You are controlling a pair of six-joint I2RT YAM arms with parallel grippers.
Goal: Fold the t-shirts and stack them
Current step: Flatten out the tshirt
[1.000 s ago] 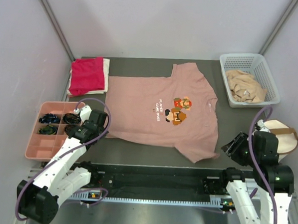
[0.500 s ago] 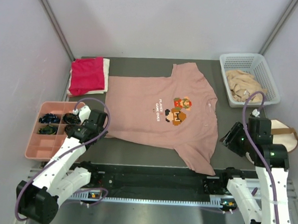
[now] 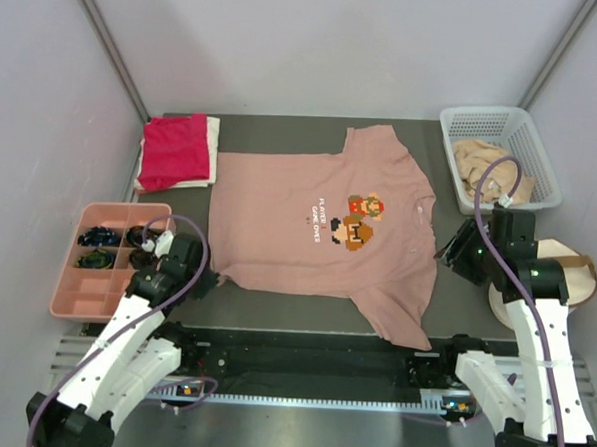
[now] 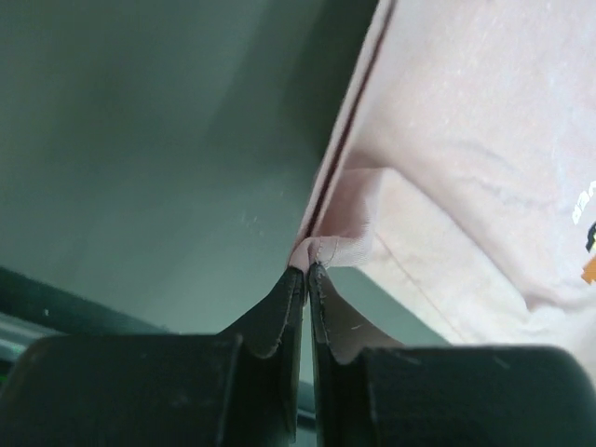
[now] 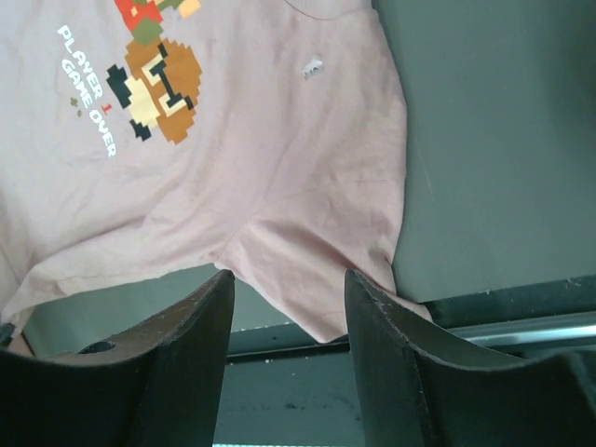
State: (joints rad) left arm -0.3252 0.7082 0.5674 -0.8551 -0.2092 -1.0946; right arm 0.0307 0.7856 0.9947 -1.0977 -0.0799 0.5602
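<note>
The dusty-pink t-shirt (image 3: 308,224) with its pixel-art print lies spread flat in the middle of the table. My left gripper (image 3: 205,279) is at its near-left hem corner, and in the left wrist view the jaws (image 4: 307,270) are shut on that corner of the pink t-shirt (image 4: 466,140), pinched at the very tips. My right gripper (image 3: 453,256) hovers by the shirt's right side. In the right wrist view it (image 5: 289,279) is open above the near sleeve of the pink t-shirt (image 5: 233,140), holding nothing. A folded red t-shirt (image 3: 174,149) lies on a white one (image 3: 214,144) at the back left. A tan one (image 3: 487,165) is crumpled in the basket.
A white mesh basket (image 3: 464,117) stands at the back right. A round cream bag (image 3: 566,283) with a brown strap sits near the right arm. A pink compartment tray (image 3: 84,297) with dark items is on the left. A black rail (image 3: 311,364) runs along the near edge.
The right arm has moved forward toward the shirt's right side, its jaws widening; the near sleeve now lies flat. The left arm has drawn back a little at the hem corner.
</note>
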